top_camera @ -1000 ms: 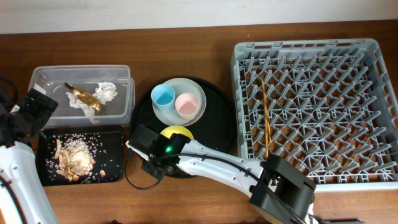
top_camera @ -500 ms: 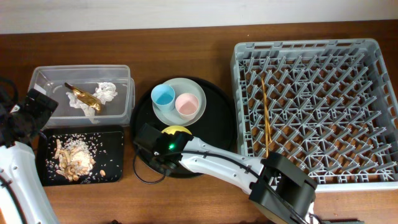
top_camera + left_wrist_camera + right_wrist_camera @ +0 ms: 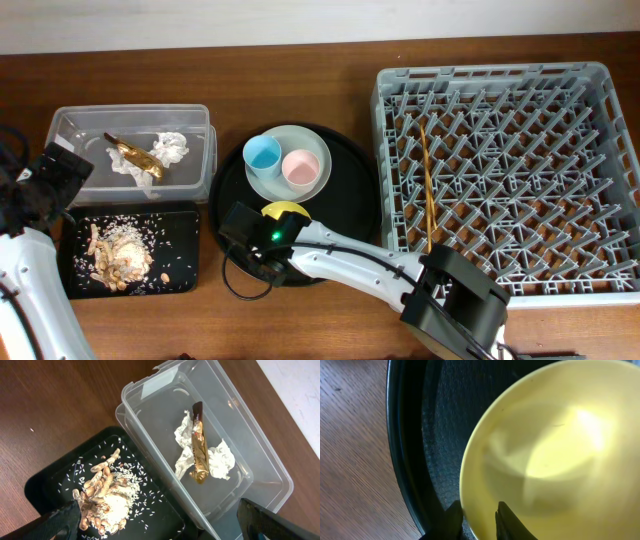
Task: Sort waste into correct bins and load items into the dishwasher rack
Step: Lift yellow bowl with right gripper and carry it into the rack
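At the far left of the worktop (image 3: 300, 80), the waste looks sorted. The clear tub (image 3: 80, 125) holds the crumpled tissue (image 3: 172, 147) and the gold-brown wrapper (image 3: 135, 157). Just in front of it, the shallow black tray (image 3: 180, 225) carries the food scraps (image 3: 115, 255). The left gripper (image 3: 160, 515) hangs over both bins with its jaws spread wide and nothing between them.

Toward the middle, the loading is barely begun. The round black tray (image 3: 350, 215) bears the plate (image 3: 300, 138), with the blue cup (image 3: 262, 153) and pink cup (image 3: 299, 167) standing on it, and the yellow bowl (image 3: 285, 211) at the tray's near edge. The right gripper (image 3: 477, 520) is down at that bowl, its jaws set narrowly astride the rim, one outside and one inside. I cannot tell whether they are pinching it yet.

On the right, the dishwasher rack (image 3: 490, 72) has only the chopsticks (image 3: 428, 190) lying among its pegs. By my reading, the bowl, both cups and the plate remain to be loaded.
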